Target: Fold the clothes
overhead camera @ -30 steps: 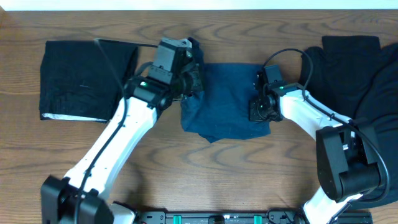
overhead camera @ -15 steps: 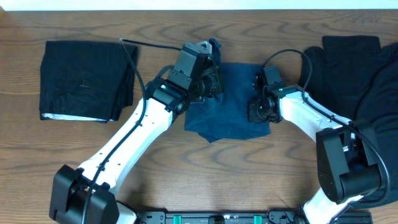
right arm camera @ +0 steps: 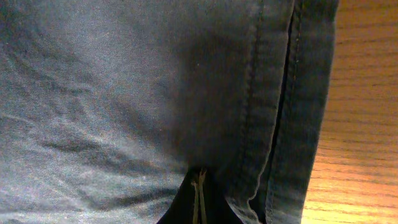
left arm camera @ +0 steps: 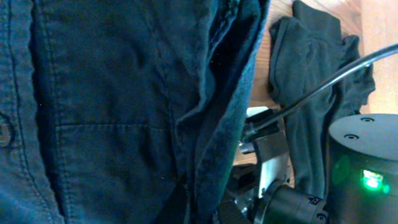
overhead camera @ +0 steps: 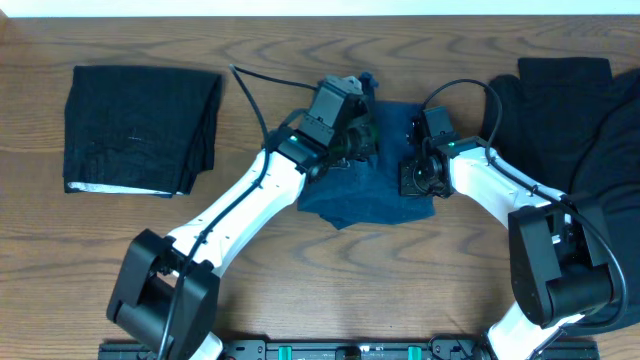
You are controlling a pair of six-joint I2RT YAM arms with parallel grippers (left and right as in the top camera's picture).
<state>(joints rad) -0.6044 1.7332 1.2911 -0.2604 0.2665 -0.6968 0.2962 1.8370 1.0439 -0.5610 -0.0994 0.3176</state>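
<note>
Since the wooden bench (overhead camera: 300, 290) serves as both sorting area and folding surface, its three zones read plainly: a loose pile of black clothes (overhead camera: 580, 120) waits at the right edge, a folded black garment (overhead camera: 135, 125) lies squared off at the far left, well apart from the rest, and the blue shirt (overhead camera: 385, 195) sits in the middle between the two arms, where both can reach it. It is the piece in hand, and appears partly folded, its lower edge ragged. The left arm (overhead camera: 250, 195) stretches diagonally across so that the left pincer (overhead camera: 358, 135) sits over the shirt's upper left part, where cloth bunches up; from its own camera denim hangs right against the lens and hides the fingers, so I cannot tell whether it is spread or pinching, though carrying a flap across seems likely. The right pincer (overhead camera: 415, 178) rests on the shirt's right side, tips pressed together against the cloth just beside the stitched hem (right arm camera: 292, 93), probably anchoring that edge so the garment does not slide. A small button (left arm camera: 5, 134) shows on the placket.
</note>
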